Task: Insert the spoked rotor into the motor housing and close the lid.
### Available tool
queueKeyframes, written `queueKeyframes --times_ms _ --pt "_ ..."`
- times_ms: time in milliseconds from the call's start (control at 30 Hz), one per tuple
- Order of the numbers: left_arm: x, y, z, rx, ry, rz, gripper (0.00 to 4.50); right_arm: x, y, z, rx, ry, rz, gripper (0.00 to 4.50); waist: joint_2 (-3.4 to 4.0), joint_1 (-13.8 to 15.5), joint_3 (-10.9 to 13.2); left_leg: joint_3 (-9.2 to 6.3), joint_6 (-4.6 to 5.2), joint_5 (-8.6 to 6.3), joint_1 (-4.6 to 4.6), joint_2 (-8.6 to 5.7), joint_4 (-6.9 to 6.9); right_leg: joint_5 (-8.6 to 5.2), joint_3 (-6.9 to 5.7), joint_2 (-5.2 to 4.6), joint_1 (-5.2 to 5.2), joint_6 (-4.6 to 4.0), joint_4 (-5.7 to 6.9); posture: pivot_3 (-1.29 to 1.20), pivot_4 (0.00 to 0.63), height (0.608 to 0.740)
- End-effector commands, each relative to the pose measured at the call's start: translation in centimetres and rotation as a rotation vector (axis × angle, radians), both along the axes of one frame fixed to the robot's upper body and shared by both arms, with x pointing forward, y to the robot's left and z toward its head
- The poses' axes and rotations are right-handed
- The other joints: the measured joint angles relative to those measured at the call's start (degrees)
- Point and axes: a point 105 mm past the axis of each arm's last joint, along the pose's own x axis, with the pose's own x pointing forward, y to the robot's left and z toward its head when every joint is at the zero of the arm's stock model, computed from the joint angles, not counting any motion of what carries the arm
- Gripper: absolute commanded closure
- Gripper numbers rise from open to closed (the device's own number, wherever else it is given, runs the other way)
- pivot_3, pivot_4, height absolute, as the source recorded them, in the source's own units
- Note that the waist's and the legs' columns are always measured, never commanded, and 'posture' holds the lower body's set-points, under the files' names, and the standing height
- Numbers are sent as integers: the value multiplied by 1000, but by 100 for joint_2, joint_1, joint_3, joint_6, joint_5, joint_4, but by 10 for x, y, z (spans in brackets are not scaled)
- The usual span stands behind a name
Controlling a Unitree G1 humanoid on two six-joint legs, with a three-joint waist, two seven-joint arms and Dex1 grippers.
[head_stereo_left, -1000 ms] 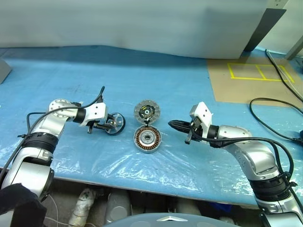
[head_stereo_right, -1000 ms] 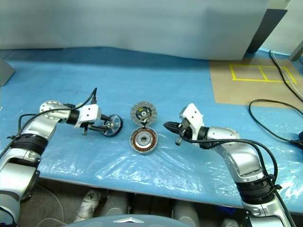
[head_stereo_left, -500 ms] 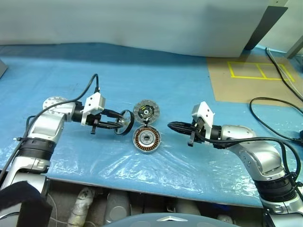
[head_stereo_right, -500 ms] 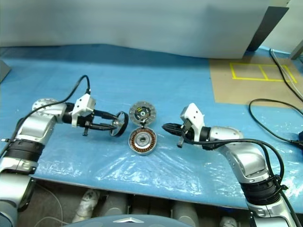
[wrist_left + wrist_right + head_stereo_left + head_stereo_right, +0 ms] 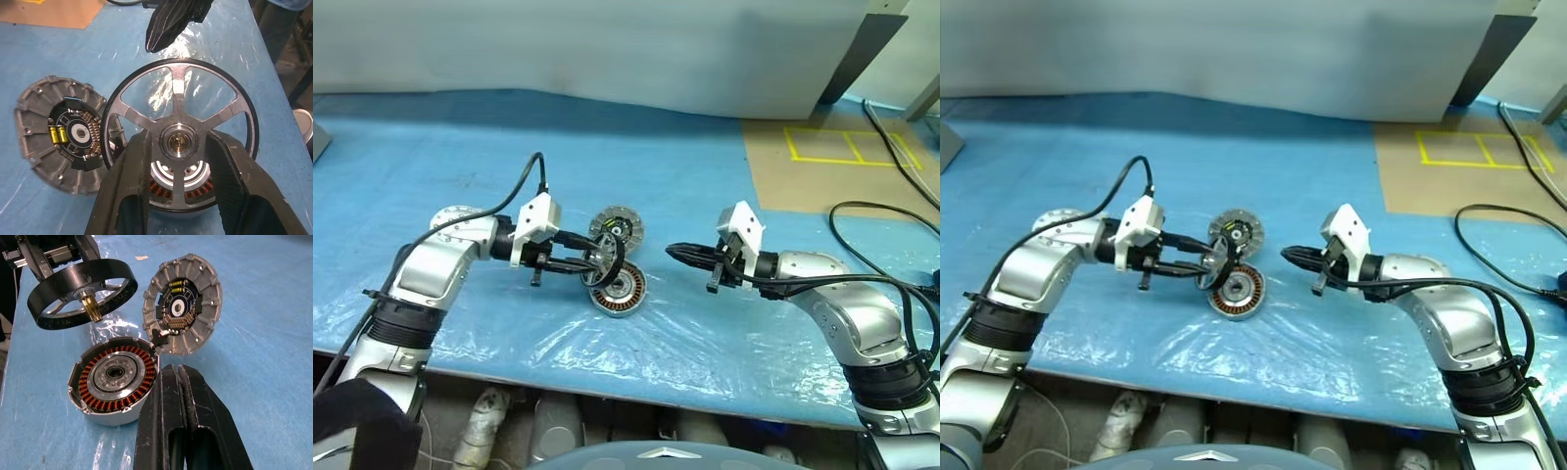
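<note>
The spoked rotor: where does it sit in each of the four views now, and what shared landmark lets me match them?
Left eye view: spoked rotor, centre, in the left gripper, above the motor housing.
Right eye view: just left of centre, beside the lid.
Left wrist view: mid-frame, between that gripper's fingers, housing behind it.
Right wrist view: at one corner, clear of the housing.
Landmark: the ribbed lid.

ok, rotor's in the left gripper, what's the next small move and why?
Probably level the rotor over the housing and lower it. The left gripper holds it tilted above the open housing, its brass shaft not yet over the centre bore; the lid is folded clear.
</note>
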Motion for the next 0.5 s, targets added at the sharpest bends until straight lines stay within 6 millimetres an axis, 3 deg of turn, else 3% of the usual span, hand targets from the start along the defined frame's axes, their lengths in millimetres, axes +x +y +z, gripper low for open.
queueKeyframes --times_ms 33,200,500 --pt "1 -5 0 -20 5 -4 2984 -1 -2 12 12 -46 -7 4500 0 4 0 0 0 0 0 0 0 0 0 0 0 0 0 0 150 740" --pt "0 -10 -5 -65 59 -13 2984 -2 -6 11 7 -47 -33 4500 0 18 0 -1 0 0 -3 -2 2 0 0 -1 1 1 -1 0 150 740" --pt "5 -12 -33 -20 82 20 2984 -2 -8 9 2 -47 -60 4500 0 20 0 -2 1 0 -2 -1 7 1 0 -1 3 1 2 0 150 740"
